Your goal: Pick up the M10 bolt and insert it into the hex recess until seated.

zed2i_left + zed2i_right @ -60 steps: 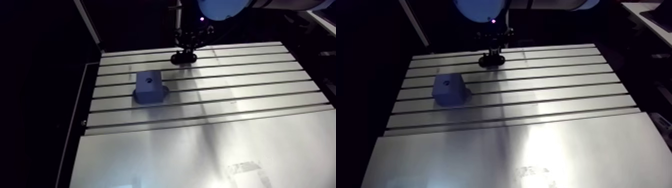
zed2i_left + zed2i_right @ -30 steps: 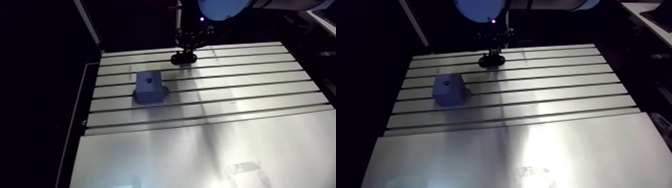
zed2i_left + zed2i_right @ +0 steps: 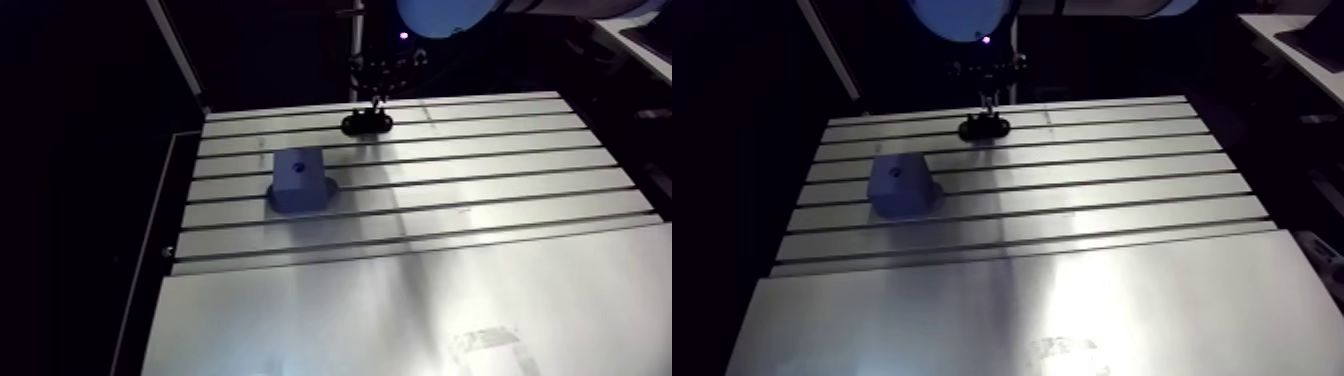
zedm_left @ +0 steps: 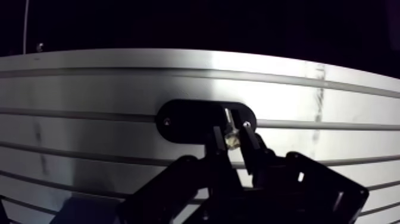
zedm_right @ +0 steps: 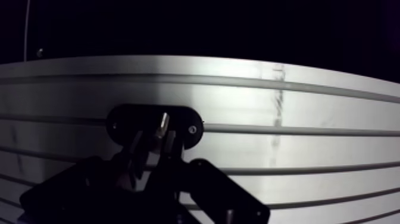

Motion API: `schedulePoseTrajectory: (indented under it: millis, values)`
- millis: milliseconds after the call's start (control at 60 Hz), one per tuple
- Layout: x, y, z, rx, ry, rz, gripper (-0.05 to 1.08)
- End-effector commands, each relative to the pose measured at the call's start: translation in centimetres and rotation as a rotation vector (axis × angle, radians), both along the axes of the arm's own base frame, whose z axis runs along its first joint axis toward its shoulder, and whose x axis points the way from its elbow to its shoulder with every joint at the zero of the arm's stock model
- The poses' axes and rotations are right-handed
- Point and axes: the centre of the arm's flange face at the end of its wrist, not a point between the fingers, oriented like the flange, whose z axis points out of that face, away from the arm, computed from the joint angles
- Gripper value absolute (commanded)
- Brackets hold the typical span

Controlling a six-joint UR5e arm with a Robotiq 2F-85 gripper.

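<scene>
At the far end of the slotted table (image 3: 480, 200), my gripper (image 4: 232, 128) hangs over a black oval holder (image 4: 184, 119). Its two fingers are shut on a small metallic M10 bolt (image 4: 231, 139), held upright just above the holder. In the arm view the gripper (image 3: 377, 92) sits a little above the holder (image 3: 367, 123). The blue block (image 3: 298, 180), with the hex recess (image 3: 297, 168) in its top face, stands on the table nearer and to the left, well apart from the gripper.
Parallel T-slots run across the table's far half, and its near half is a smooth plate (image 3: 400, 310). A dark frame bar (image 3: 180, 60) rises at the table's far left corner. The table's left edge (image 3: 175, 220) drops into darkness.
The gripper has risen slightly off the black holder with the bolt between its fingers. The arm view has shifted a little; the block and holder stay in place.
</scene>
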Motion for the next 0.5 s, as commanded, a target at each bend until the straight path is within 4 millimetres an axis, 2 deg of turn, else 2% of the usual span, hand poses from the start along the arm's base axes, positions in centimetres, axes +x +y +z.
schedulePoseTrajectory:
  millis: [17, 100, 150, 300, 333, 417, 500]
  values:
    - [-0.1, 0.0, 2.3, 0.005, 0.035, 0.000, 0.74]
    - [0.0, -0.1, 3.3, 0.010, 0.047, 0.003, 0.75]
    - [0.3, -0.1, 5.3, 0.012, 0.063, 0.008, 0.75]
    - [0.8, -0.3, 8.4, 0.012, 0.074, 0.012, 0.75]
    - [1.2, -0.5, 9.9, 0.011, 0.061, 0.016, 0.75]
    - [1.8, -1.0, 11.1, 0.005, 0.019, 0.023, 0.75]
    - [2.7, -1.5, 13.5, 0.001, -0.033, 0.031, 0.75]
